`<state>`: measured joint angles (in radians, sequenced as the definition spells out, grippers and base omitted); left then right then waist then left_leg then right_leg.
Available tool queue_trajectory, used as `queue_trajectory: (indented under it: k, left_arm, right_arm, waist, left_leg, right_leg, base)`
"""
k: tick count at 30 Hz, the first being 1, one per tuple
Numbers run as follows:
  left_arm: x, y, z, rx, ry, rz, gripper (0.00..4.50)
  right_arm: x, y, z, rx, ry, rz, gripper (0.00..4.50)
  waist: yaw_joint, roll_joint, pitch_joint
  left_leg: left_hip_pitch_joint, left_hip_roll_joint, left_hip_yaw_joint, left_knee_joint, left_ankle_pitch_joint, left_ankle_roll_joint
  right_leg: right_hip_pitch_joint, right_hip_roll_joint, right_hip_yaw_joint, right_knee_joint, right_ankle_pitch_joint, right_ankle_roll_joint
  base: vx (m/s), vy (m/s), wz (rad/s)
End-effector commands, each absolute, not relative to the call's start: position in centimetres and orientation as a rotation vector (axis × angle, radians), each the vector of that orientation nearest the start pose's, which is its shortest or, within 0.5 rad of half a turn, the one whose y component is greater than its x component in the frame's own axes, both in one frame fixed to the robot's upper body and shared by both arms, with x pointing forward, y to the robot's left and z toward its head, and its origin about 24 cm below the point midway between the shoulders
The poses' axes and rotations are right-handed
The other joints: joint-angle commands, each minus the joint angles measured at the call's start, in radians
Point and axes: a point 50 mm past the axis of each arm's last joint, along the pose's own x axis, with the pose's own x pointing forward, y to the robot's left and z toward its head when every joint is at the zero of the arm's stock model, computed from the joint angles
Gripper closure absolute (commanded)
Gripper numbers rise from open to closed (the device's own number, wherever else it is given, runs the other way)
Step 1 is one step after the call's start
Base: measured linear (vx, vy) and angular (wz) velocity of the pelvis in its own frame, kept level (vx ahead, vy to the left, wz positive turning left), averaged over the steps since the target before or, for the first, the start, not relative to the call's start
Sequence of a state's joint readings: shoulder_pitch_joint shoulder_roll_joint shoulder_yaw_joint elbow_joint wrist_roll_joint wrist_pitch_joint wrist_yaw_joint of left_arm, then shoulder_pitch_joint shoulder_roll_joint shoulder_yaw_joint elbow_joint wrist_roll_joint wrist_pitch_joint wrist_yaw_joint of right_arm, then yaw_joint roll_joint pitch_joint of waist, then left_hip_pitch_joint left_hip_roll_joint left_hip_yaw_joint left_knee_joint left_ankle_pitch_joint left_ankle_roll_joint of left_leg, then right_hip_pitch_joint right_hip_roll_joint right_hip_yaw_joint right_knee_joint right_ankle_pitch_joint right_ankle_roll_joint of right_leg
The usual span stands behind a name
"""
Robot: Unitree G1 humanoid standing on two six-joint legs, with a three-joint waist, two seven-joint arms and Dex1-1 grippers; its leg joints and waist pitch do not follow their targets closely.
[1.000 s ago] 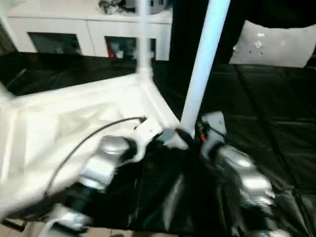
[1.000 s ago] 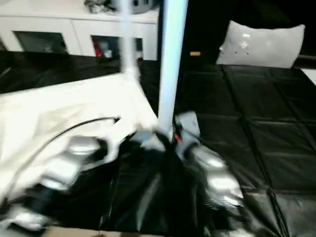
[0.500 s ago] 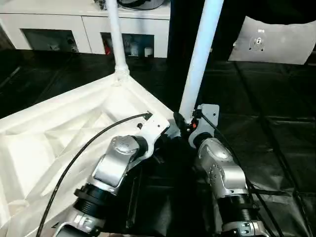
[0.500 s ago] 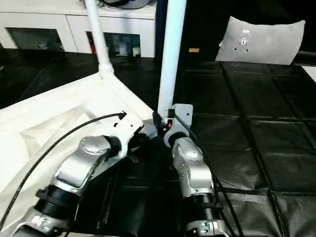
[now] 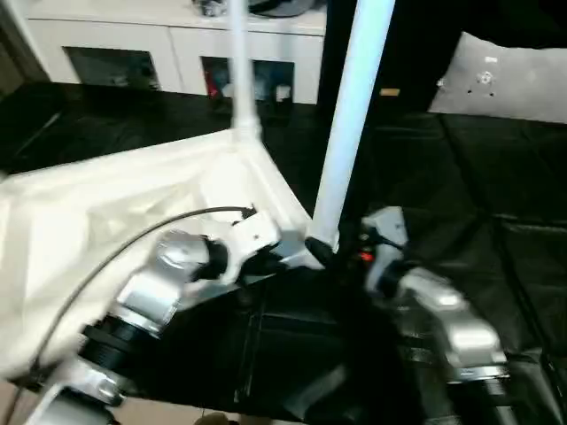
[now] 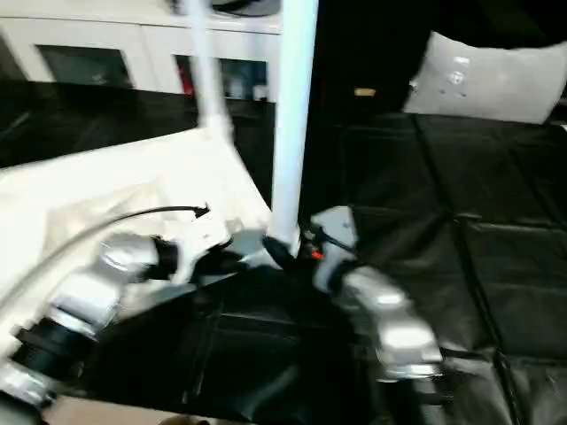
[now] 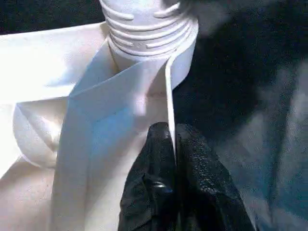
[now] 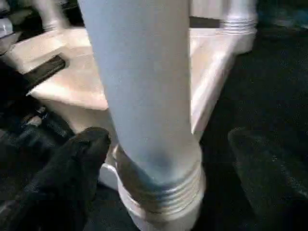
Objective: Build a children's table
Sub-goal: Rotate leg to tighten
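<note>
Spread wider since a moment ago, right gripper [image 8: 159, 159] flanks upright leg [image 5: 347, 133] at its base; left gripper [image 7: 174, 149] pinches tabletop [image 5: 133, 204] rim beside it

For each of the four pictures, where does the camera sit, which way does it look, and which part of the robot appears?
Left eye: on the head, looking down at the upturned table top; both silver forearms show.
Right eye: beside it, same scene, with the near leg.
Left wrist: along the left claw, shut on the top's thin rim.
Right wrist: along the right claw, its fingers either side of the near leg's base.
Shared: both wrist views show the near leg's ribbed corner socket.
</note>
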<state>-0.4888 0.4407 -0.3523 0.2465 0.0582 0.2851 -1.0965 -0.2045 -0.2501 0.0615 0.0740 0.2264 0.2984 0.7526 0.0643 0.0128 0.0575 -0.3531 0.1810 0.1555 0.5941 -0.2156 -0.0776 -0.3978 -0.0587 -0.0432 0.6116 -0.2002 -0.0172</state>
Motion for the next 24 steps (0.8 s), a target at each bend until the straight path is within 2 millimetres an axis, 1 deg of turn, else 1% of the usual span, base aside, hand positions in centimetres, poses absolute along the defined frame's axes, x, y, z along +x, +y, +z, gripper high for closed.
queue_trajectory:
  k: [1, 2, 3, 4, 5, 6, 7, 8, 9, 10, 12, 14, 15, 16, 18, 20, 21, 22, 24]
  left_arm:
    - [29.7, 11.9, 7.1, 0.576, 0.416, -1.399, 4.5]
    - [29.8, 12.3, 7.2, 0.584, 0.428, -1.436, 4.5]
    - [29.9, 12.8, 7.3, 0.596, 0.444, -1.497, 4.5]
    - [29.9, 12.8, 7.3, 0.596, 0.444, -1.497, 4.5]
    - [29.9, 12.9, 7.3, 0.598, 0.446, -1.512, 4.5]
    - [30.0, 13.1, 7.4, 0.609, 0.451, -1.539, 4.5]
    - [30.0, 13.2, 7.5, 0.611, 0.461, -1.565, 4.5]
    - [30.0, 13.2, 7.6, 0.612, 0.466, -1.58, 4.5]
    - [30.1, 13.2, 7.7, 0.63, 0.465, -1.613, 4.5]
    - [30.1, 13.2, 7.7, 0.63, 0.465, -1.613, 4.5]
    - [30.1, 13.1, 7.8, 0.636, 0.468, -1.635, 4.5]
    - [30.0, 12.9, 7.9, 0.632, 0.47, -1.682, 4.5]
    - [30.0, 12.9, 7.9, 0.632, 0.47, -1.684, 4.5]
    - [29.9, 12.7, 7.9, 0.63, 0.468, -1.701, 4.5]
    - [29.8, 12.5, 7.8, 0.635, 0.464, -1.718, 4.5]
    - [29.7, 12.3, 7.8, 0.645, 0.461, -1.742, 4.5]
    - [29.7, 12.3, 7.7, 0.651, 0.46, -1.747, 4.5]
    - [29.8, 12.3, 7.7, 0.653, 0.46, -1.749, 4.5]
    - [29.8, 12.2, 7.7, 0.651, 0.46, -1.751, 4.5]
  right_arm:
    - [26.9, -14.2, 5.9, -0.002, 0.198, 0.948, 0.05]
    - [26.5, -14.6, 6.1, -0.03, 0.213, 1.017, 0.05]
    - [26.1, -15.1, 6.5, -0.072, 0.236, 1.11, 0.05]
    - [26.1, -15.1, 6.5, -0.072, 0.236, 1.11, 0.05]
    - [26.0, -15.1, 6.5, -0.082, 0.242, 1.128, 0.05]
    - [25.9, -15.3, 6.7, -0.102, 0.255, 1.168, 0.05]
    - [25.9, -15.3, 6.8, -0.125, 0.268, 1.208, 0.05]
    - [25.9, -15.3, 6.8, -0.143, 0.277, 1.237, 0.05]
    - [25.9, -15.2, 6.8, -0.186, 0.285, 1.277, 0.05]
    - [25.9, -15.2, 6.8, -0.186, 0.285, 1.277, 0.05]
    - [26.0, -15.0, 6.7, -0.201, 0.305, 1.301, 0.05]
    - [26.3, -14.5, 6.6, -0.205, 0.318, 1.343, 0.05]
    - [26.4, -14.5, 6.6, -0.204, 0.318, 1.344, 0.21]
    - [26.6, -14.4, 6.7, -0.197, 0.312, 1.348, 0.21]
    - [26.9, -14.2, 6.8, -0.187, 0.309, 1.355, 0.42]
    - [27.1, -14.1, 6.8, -0.182, 0.323, 1.378, 0.57]
    - [27.2, -14.1, 6.8, -0.182, 0.329, 1.385, 0.67]
    - [27.2, -14.1, 6.8, -0.182, 0.33, 1.386, 0.67]
    - [27.2, -14.1, 6.8, -0.18, 0.33, 1.39, 0.85]
  waist:
    - [-0.003, 0.008, -0.062]
    - [0.001, 0.007, -0.064]
    - [0.0, 0.005, -0.061]
    - [0.001, 0.005, -0.062]
    - [0.001, 0.004, -0.062]
    - [0.001, 0.004, -0.061]
    - [0.002, 0.002, -0.06]
    - [0.004, 0.003, -0.06]
    - [0.004, 0.003, -0.058]
    - [0.005, 0.004, -0.058]
    - [0.005, 0.003, -0.059]
    - [0.008, 0.003, -0.061]
    - [0.01, 0.004, -0.061]
    - [0.014, 0.004, -0.061]
    - [0.018, 0.002, -0.062]
    - [0.021, 0.003, -0.059]
    - [0.023, 0.0, -0.059]
    - [0.024, 0.001, -0.059]
    - [0.025, 0.001, -0.058]
  left_leg:
    - [0.002, 0.041, -0.003, -0.068, -0.087, 0.053]
    - [0.004, 0.038, -0.003, -0.066, -0.088, 0.059]
    - [-0.002, 0.04, -0.002, -0.065, -0.08, 0.066]
    - [0.0, 0.038, -0.003, -0.065, -0.083, 0.071]
    - [-0.001, 0.041, -0.002, -0.064, -0.082, 0.073]
    - [-0.002, 0.04, -0.003, -0.065, -0.086, 0.074]
    - [0.0, 0.04, -0.001, -0.065, -0.101, 0.073]
    - [0.002, 0.042, -0.002, -0.066, -0.107, 0.07]
    - [0.0, 0.041, -0.002, -0.066, -0.106, 0.067]
    - [0.002, 0.042, -0.002, -0.066, -0.107, 0.065]
    - [0.001, 0.045, -0.003, -0.066, -0.102, 0.06]
    - [0.001, 0.043, -0.002, -0.064, -0.08, 0.066]
    - [0.001, 0.043, -0.001, -0.064, -0.079, 0.068]
    - [0.0, 0.045, -0.001, -0.062, -0.065, 0.074]
    - [0.002, 0.045, 0.0, -0.062, -0.062, 0.074]
    - [0.001, 0.046, 0.0, -0.064, -0.076, 0.072]
    - [0.003, 0.047, 0.001, -0.063, -0.081, 0.071]
    - [0.003, 0.048, 0.001, -0.064, -0.082, 0.07]
    - [0.003, 0.048, 0.0, -0.065, -0.085, 0.067]
  right_leg:
    - [0.06, -0.074, 0.048, -0.059, -0.012, -0.245]
    - [0.063, -0.071, 0.046, -0.06, -0.015, -0.245]
    - [0.063, -0.074, 0.048, -0.056, 0.006, -0.25]
    - [0.063, -0.072, 0.046, -0.059, -0.003, -0.25]
    - [0.063, -0.077, 0.048, -0.057, -0.002, -0.254]
    - [0.062, -0.076, 0.046, -0.058, -0.013, -0.255]
    - [0.061, -0.076, 0.046, -0.063, -0.046, -0.253]
    - [0.061, -0.077, 0.046, -0.063, -0.071, -0.253]
    - [0.06, -0.076, 0.046, -0.065, -0.083, -0.251]
    - [0.059, -0.076, 0.045, -0.065, -0.087, -0.252]
    - [0.059, -0.078, 0.046, -0.062, -0.071, -0.258]
    - [0.059, -0.075, 0.044, -0.057, -0.032, -0.271]
    - [0.058, -0.076, 0.045, -0.057, -0.027, -0.273]
    - [0.058, -0.077, 0.044, -0.052, 0.003, -0.28]
    - [0.058, -0.077, 0.044, -0.052, 0.007, -0.281]
    - [0.057, -0.077, 0.043, -0.053, -0.012, -0.283]
    - [0.056, -0.077, 0.044, -0.053, -0.02, -0.281]
    - [0.056, -0.077, 0.043, -0.053, -0.022, -0.28]
    - [0.056, -0.077, 0.043, -0.054, -0.029, -0.277]
  base:
    - [0.0, 0.0, 0.0]
    - [0.0, 0.0, 0.0]
    - [0.0, 0.0, 0.0]
    - [0.0, 0.0, 0.0]
    - [0.0, 0.0, 0.0]
    - [0.0, 0.0, 0.0]
    - [0.0, 0.0, 0.0]
    - [0.0, 0.0, 0.0]
    - [0.0, 0.0, 0.0]
    - [0.0, 0.0, 0.0]
    - [0.0, 0.0, 0.0]
    - [0.0, 0.0, 0.0]
    - [0.0, 0.0, 0.0]
    - [0.0, 0.0, 0.0]
    - [0.0, 0.0, 0.0]
    - [0.0, 0.0, 0.0]
    - [0.0, 0.0, 0.0]
    - [0.0, 0.0, 0.0]
    - [0.0, 0.0, 0.0]
